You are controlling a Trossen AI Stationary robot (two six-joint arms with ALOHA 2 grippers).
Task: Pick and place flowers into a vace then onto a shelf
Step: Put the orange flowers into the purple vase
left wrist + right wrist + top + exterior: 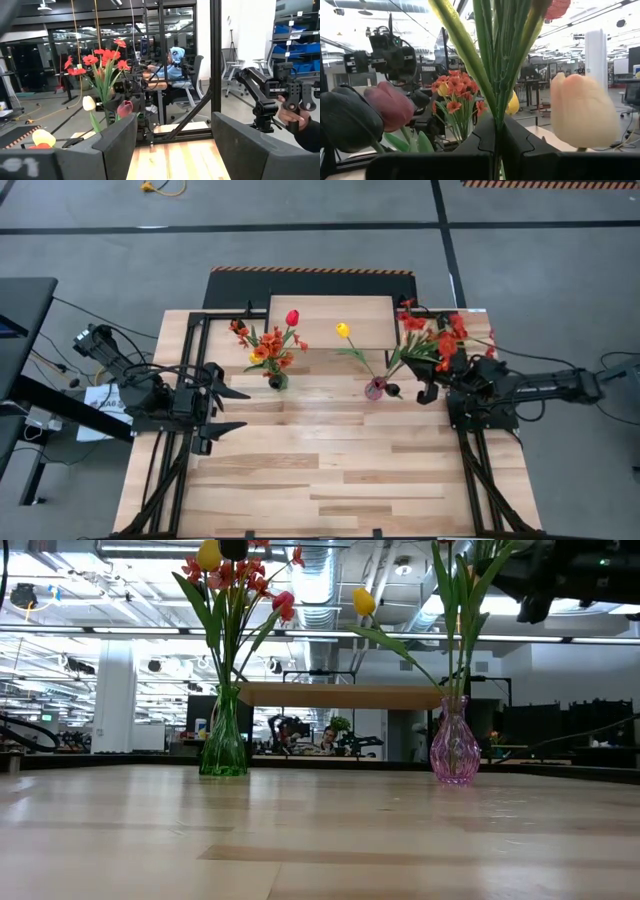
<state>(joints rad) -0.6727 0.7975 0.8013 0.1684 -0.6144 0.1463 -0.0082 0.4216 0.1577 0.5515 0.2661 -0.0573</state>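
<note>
The right gripper [496, 145] is squeezed tight on the green stems of a bunch of flowers [432, 338] above the pink vase [454, 750]. The stems seem to reach into the vase, but that is hard to see. The left gripper [238, 409] waits with its fingers apart. The shelf [332, 321] stands behind the green vase [224, 745], which also holds flowers.

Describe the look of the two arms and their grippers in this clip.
Both arms are dark, jointed metal. The left gripper has two black, pointed, tapering fingers that look broad and flat-faced up close. The right gripper is black too, with blocky fingers. Black cables run along both arms, and a blurry white marking shows on the left gripper.
</note>
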